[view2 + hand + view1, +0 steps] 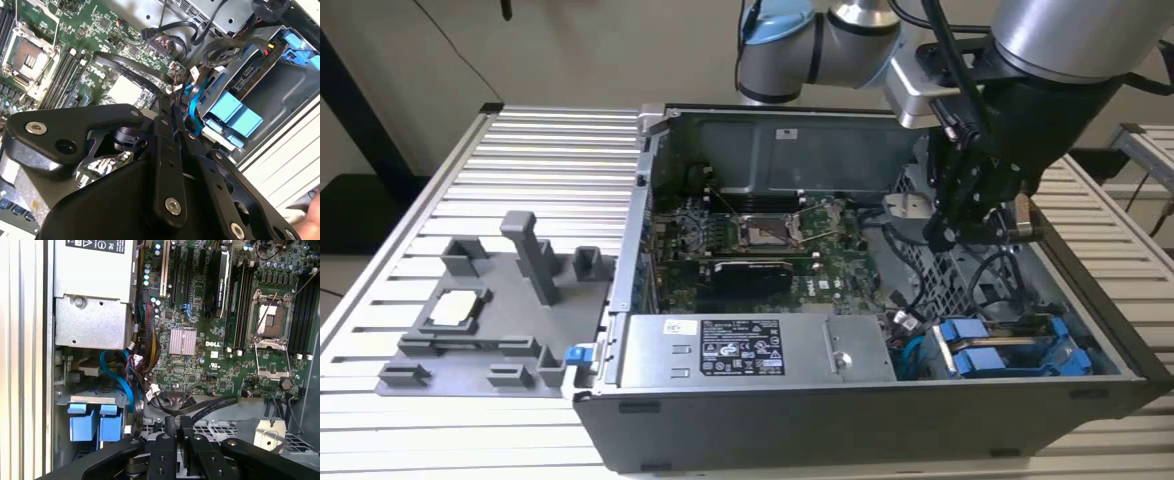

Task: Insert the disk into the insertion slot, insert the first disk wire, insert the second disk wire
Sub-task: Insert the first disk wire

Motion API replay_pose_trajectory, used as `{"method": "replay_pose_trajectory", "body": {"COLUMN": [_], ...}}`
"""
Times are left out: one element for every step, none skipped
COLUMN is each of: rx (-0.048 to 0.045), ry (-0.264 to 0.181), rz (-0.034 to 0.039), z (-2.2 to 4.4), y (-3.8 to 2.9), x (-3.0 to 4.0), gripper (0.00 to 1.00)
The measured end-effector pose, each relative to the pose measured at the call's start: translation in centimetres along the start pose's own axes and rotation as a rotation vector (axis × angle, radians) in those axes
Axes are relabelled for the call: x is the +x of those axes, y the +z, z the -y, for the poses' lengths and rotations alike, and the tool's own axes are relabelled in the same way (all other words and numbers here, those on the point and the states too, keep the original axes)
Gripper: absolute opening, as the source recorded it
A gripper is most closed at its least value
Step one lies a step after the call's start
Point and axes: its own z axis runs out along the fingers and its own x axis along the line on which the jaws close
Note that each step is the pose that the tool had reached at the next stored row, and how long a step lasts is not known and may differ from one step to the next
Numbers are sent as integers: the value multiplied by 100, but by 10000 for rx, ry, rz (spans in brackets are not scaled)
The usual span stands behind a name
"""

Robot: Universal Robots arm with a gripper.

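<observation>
My gripper [953,228] hangs inside the open computer case [881,420], above the metal floor to the right of the motherboard [747,240]. In both wrist views its fingers [170,440] are closed on something, most likely the flat black wire [212,407] [130,72] that runs right up to the gripper tip [171,102] [178,423]. Two blue carriers [994,352] [95,424] [235,114] sit side by side in the grey drive bay [265,92] at the case's front corner, on the exterior view's right. Which one holds the disk I cannot tell.
A grey power supply box [720,350] [92,305] fills the case's front. A blue wire [120,377] and a bundle of coloured wires [147,347] lie between it and the bay. A grey fixture [494,300] stands on the slatted table at the exterior view's left.
</observation>
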Motion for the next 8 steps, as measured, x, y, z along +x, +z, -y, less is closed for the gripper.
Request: {"method": "replay_pose_trajectory", "body": {"rx": [0,0,0,0,0,0,0,-1], "ry": [0,0,0,-1,0,0,0,0], "rz": [0,0,0,0,0,0,1,0], "z": [0,0,0,0,-1,-1,-1,-1], "y": [0,0,0,0,0,0,0,0], "x": [0,0,0,0,0,0,0,0], "gripper": [16,16,16,16,16,16,16,16]}}
